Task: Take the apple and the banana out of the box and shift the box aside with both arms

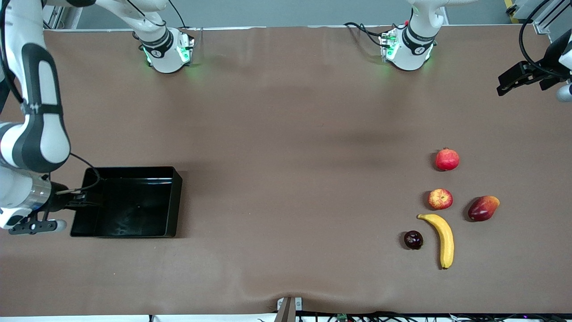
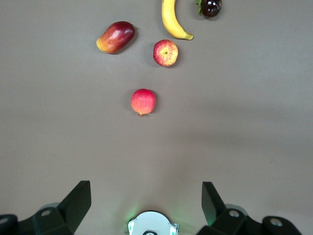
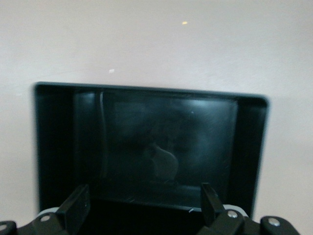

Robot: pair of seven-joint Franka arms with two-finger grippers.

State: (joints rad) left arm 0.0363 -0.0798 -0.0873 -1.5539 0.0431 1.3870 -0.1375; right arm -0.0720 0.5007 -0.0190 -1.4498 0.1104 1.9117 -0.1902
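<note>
The right gripper (image 3: 142, 208) hangs with fingers wide over the wall of the glossy black box (image 1: 167, 201) (bare inside) at its arm's end, while the left gripper (image 2: 146, 205), equally wide, hovers well apart from the banana (image 1: 442, 239) and apple (image 1: 440, 199)

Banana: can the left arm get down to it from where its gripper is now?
Probably yes. The left gripper is open, up over bare table at its own end. The banana lies flat and uncovered; the apple and plum sit close beside it but apart, so a top-down approach looks free.
</note>
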